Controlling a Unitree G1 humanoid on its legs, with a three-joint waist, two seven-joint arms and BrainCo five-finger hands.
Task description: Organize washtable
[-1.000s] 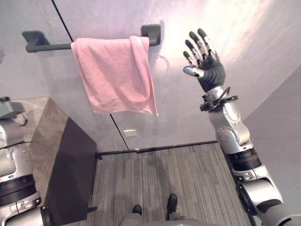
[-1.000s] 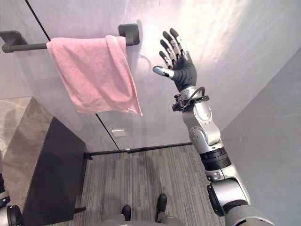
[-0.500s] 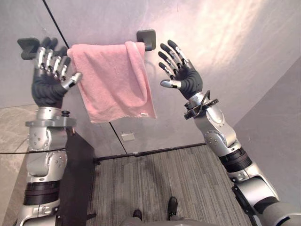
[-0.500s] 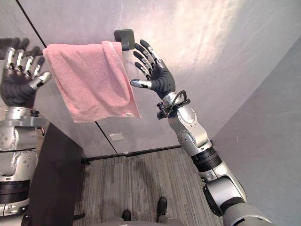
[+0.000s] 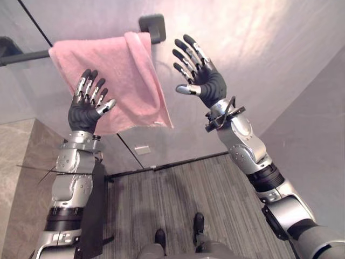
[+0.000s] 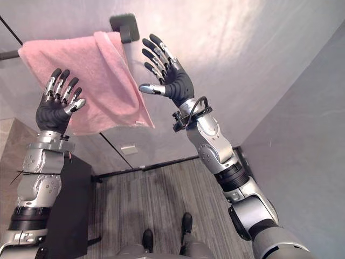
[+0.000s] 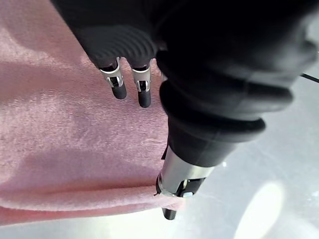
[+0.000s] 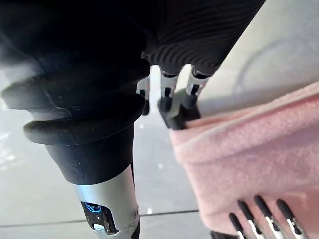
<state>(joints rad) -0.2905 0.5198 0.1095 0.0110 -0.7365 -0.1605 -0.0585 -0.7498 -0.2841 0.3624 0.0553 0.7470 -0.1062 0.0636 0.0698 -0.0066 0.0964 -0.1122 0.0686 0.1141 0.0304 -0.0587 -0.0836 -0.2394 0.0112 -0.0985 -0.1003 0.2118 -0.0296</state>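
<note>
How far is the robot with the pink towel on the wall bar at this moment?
Done: the pink terry towel hangs over the dark straight wall bar. In hand: nothing; the left robot hand is open in front of the cloth, and the right robot hand is open beside its right edge. Left: probably grasping and straightening it.

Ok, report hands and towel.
Left hand open, in front of pink towel. Right hand open, beside its right edge. Towel draped over wall bar. Nothing blocking.
</note>
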